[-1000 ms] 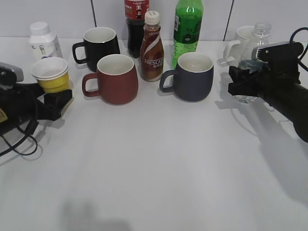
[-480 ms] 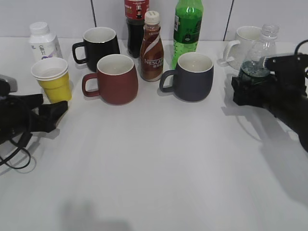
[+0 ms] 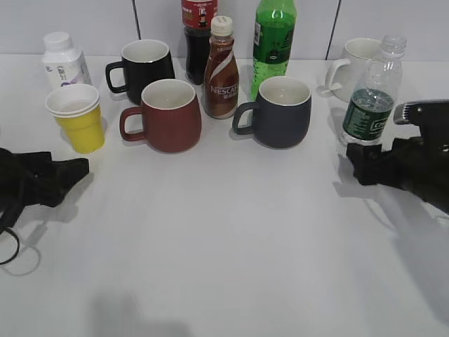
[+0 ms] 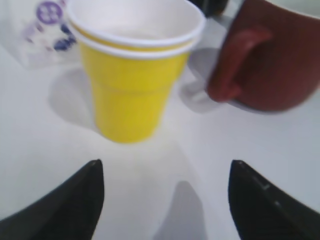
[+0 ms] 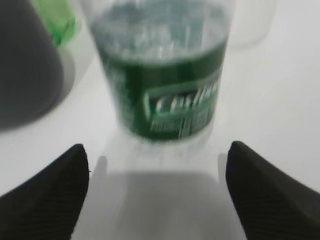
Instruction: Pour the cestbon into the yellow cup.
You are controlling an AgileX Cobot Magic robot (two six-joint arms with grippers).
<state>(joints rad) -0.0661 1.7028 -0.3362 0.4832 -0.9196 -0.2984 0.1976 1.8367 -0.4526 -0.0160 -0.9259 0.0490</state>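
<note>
- Backing off on both sides: a second ago the right gripper (image 3: 359,167) was closed on the cestbon (image 3: 372,98) and the left gripper (image 3: 78,168) sat right at the yellow cup (image 3: 76,118); now both are clear of them.
- Cestbon stands upright on the desk (image 3: 231,232), far right, in front of the white mug (image 3: 354,63) and right of the dark grey mug (image 3: 279,111). Uncapped neck; water level I can't read.
- Yellow cup upright at far left, just in front of the white capped bottle (image 3: 62,60), left of the red mug (image 3: 165,116). Left wrist view shows its white inside; can't tell if there's water in it.
- Read: looks like the post-pour set-down and retreat, so the task is probably at or near its end. Judgement only.
- Right arm: low over the desk, pointing at the bottle; fingers (image 5: 45,192) spread wide either side of the label, touching nothing.
- Left arm: low at the left edge, aimed at the cup; fingers (image 4: 65,200) wide apart, empty, cup near but apart.
</note>
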